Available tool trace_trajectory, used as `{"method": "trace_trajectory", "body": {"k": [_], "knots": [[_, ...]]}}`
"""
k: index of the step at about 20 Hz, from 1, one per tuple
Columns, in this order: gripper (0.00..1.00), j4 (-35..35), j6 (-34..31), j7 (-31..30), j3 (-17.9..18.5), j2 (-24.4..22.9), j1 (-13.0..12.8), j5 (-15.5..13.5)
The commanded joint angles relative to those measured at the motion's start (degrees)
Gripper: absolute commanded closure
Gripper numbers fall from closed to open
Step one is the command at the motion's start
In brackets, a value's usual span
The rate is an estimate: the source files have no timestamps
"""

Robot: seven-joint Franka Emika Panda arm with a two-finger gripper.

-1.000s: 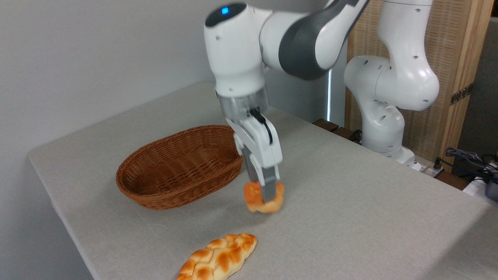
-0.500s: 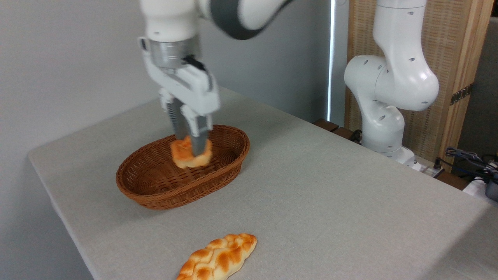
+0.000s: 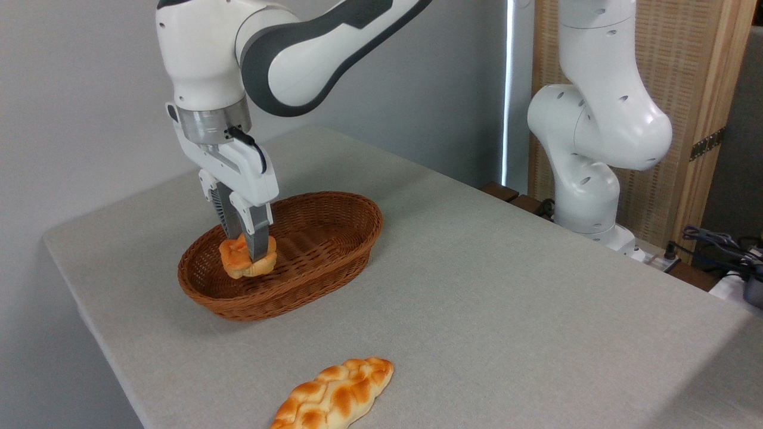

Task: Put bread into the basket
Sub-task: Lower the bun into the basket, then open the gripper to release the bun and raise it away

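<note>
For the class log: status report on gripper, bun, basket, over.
Gripper shut on bun. Bun inside basket, not yet released. Nothing in the way.

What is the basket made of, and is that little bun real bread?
The basket looks like brown woven wicker: you can see the strands crossing in rows all over its sides. The bun, held in the pincer, has a very shiny orange-golden crust with paler cracks. That gloss hints at a plastic or foam toy, but from the picture alone it could be real glazed bread.
</note>
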Motion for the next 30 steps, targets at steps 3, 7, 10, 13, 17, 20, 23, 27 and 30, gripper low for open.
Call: {"method": "trace_trajectory", "body": {"k": [3,7,10,13,17,20,23,27,30], "knots": [[0.0,0.92,0.82,-0.85,-0.25,0.86,0.18,0.8],[0.0,0.92,0.82,-0.76,-0.25,0.86,0.18,0.8],[0.0,0.92,0.73,-0.76,-0.25,0.86,0.18,0.8],[0.0,1.19,0.47,-0.58,0.18,0.16,0.26,0.8],[0.0,1.63,-3.03,0.2,2.19,-3.61,1.23,0.88],[0.0,6.96,-11.1,7.3,6.15,-4.06,1.23,0.1],[0.0,10.76,-17.62,14.25,10.89,-4.15,1.23,-0.61],[0.0,13.84,-23.07,20.23,14.59,-4.33,1.32,-0.87],[0.0,14.2,-24.14,21.13,15.13,-5.03,1.32,-0.52]]}}
